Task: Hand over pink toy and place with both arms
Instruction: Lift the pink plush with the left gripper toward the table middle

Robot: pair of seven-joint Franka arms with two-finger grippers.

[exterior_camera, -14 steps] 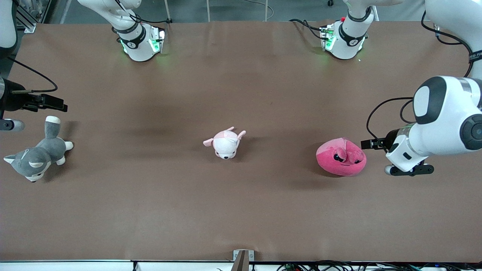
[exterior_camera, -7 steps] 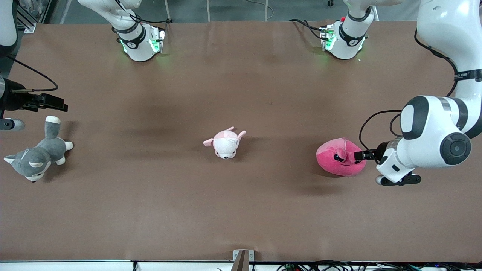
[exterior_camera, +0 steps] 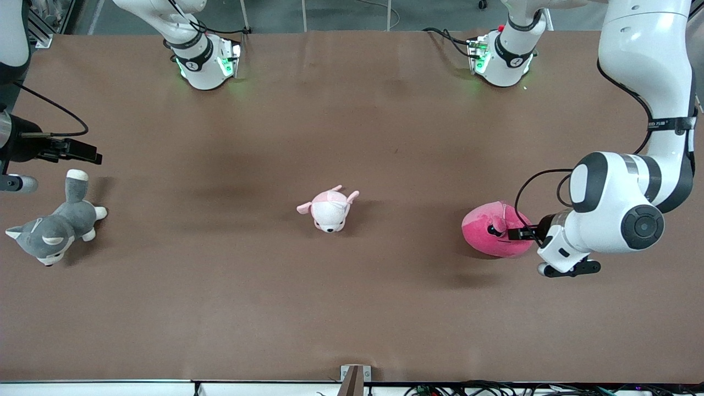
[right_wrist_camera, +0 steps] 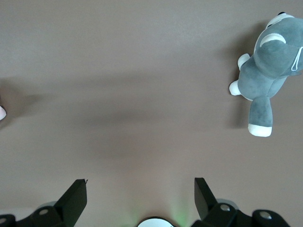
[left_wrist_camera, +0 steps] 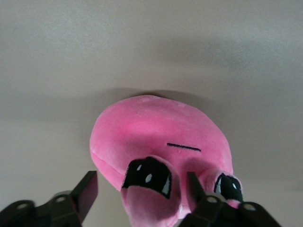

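Note:
The hot-pink blob-shaped pink toy (exterior_camera: 489, 236) lies on the brown table toward the left arm's end. My left gripper (exterior_camera: 520, 234) is low at the toy's edge. In the left wrist view the left gripper (left_wrist_camera: 142, 191) is open, and its fingers (left_wrist_camera: 87, 189) straddle one dark-eyed ear flap of the pink toy (left_wrist_camera: 161, 137) without closing on it. My right gripper (exterior_camera: 77, 149) waits above the table at the right arm's end, over the spot beside the husky's tail. In the right wrist view the right gripper (right_wrist_camera: 140, 191) is open and empty.
A small white and pale-pink plush animal (exterior_camera: 329, 209) lies at the table's middle. A grey and white plush husky (exterior_camera: 52, 231) lies at the right arm's end and also shows in the right wrist view (right_wrist_camera: 270, 71). The two arm bases (exterior_camera: 203, 60) stand along the table's edge farthest from the front camera.
My left arm has lowered its open gripper toward the pink toy. The toys and the right arm have stayed put.

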